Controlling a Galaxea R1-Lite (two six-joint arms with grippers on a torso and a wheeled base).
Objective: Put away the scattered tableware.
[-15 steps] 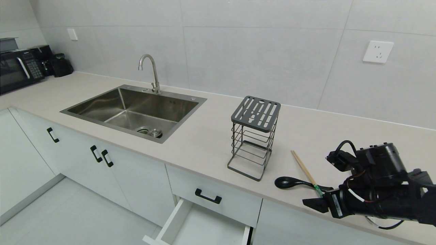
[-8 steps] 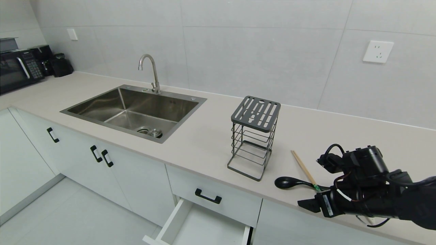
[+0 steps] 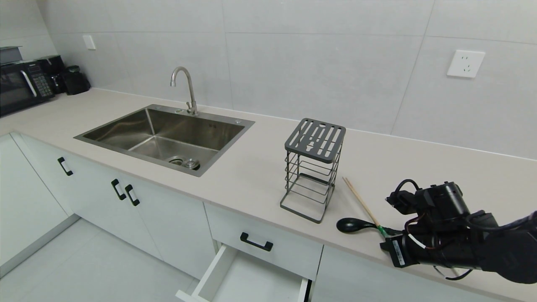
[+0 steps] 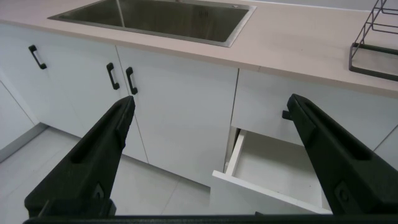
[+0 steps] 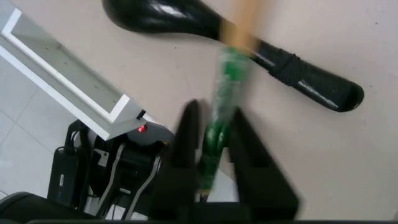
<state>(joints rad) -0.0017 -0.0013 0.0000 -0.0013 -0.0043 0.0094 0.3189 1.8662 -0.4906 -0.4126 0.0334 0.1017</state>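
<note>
Black tool [image 5: 214, 149], looped cables [image 3: 403, 185], white label [image 3: 396, 253]

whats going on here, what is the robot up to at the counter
The right gripper is shut on the green end of the chopsticks, which cross the handle of the black spoon on the counter beside the wire rack. The left gripper hangs open in front of the cabinets, near the open drawer. Nothing is in the rack yet.
</note>
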